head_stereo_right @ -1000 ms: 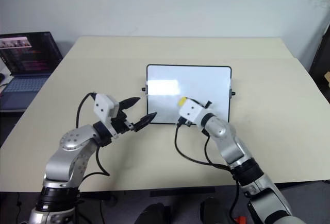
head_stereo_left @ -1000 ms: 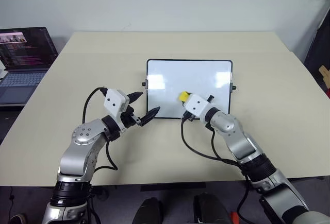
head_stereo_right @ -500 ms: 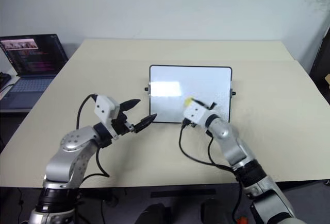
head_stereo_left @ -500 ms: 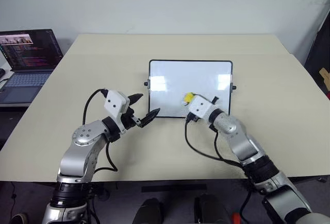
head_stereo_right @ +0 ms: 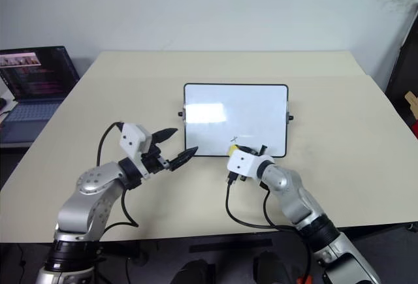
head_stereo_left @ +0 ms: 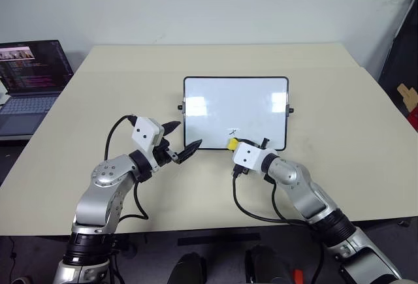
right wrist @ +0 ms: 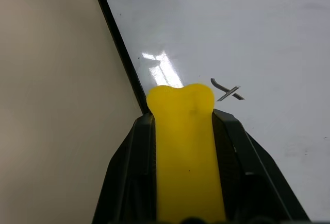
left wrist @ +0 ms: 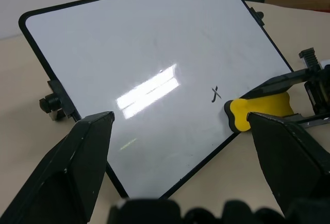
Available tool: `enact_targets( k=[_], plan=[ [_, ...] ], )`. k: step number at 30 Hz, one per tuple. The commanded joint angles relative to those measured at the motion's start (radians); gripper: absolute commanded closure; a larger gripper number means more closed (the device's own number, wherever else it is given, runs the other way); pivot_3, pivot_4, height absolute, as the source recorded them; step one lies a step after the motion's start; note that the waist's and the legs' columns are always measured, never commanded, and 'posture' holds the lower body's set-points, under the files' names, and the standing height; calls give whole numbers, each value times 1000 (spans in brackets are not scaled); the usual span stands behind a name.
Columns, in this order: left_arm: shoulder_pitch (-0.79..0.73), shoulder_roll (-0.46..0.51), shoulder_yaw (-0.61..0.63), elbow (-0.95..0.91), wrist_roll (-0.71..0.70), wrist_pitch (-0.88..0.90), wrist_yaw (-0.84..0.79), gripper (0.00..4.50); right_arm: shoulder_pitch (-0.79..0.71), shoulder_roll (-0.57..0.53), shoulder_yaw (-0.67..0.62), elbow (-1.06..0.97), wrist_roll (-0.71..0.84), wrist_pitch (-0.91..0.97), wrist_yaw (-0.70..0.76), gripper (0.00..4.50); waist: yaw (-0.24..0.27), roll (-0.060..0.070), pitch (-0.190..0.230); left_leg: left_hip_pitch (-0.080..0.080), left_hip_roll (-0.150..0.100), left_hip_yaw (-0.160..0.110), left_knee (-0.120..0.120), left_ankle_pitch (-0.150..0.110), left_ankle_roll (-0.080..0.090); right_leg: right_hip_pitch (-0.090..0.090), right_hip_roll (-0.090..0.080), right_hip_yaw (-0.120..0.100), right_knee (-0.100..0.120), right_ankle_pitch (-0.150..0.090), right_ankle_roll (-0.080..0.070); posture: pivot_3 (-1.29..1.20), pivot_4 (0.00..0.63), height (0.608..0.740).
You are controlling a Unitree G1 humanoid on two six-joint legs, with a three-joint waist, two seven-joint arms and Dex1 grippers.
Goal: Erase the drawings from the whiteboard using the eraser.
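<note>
1. Our right gripper (head_stereo_left: 230,143): black fingers clamped on the eraser (right wrist: 184,126), a smooth yellow block with a notched tip, at the whiteboard's near edge.
2. Our left gripper (head_stereo_left: 183,139): tapered black fingers apart, holding nothing, just beside the board's near left corner.
3. Whiteboard (head_stereo_left: 215,94): glossy white, thin black frame, rounded corners, propped at a tilt on the matte beige table (head_stereo_left: 98,88).
4. Drawings: one small cross-shaped mark (left wrist: 216,93) remains, near the eraser tip.
5. Risk, in our judgement: the unpinned board may slide under a wipe, smearing rather than clearing.
</note>
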Motion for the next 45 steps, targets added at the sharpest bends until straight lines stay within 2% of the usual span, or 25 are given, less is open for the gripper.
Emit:
enact_targets(
  k=[1,8,18,34,38,45],
  plan=[
    [-1,0,0,-26,-1,-13,4,0,-47,18,-62,36,-28,20,-80,3361,1,0,0,0,0,0,0,0,0,0,0,0,0,0,0,0,150,740],
    [25,-4,-1,-16,4,-22,2,0,-109,65,-99,54,-25,-16,-153,3362,3,0,0,-1,0,0,-1,1,0,-2,0,0,0,0,-1,0,150,740],
    [45,7,6,-19,4,-22,-5,0,-20,22,-12,48,-38,29,12,3370,2,0,0,-1,1,0,-3,0,0,-1,0,0,-2,-2,-2,0,150,740],
    [28,-3,-14,-22,2,-17,-6,0,-14,-61,-136,41,-37,72,-57,3371,12,0,0,0,0,-3,0,1,0,2,0,-2,0,-1,-2,0,150,740],
    [13,-6,-20,-12,2,-19,-6,0,-29,-35,-111,38,-40,60,-60,3371,11,0,0,0,0,-3,0,1,0,2,0,-2,0,-1,-2,0,150,740],
    [10,-10,-25,-17,0,-18,-1,0,-120,73,-52,97,-41,23,-63,3371,-11,0,0,2,2,-1,0,1,0,2,0,-1,0,-1,-2,0,150,740]
  ],
)
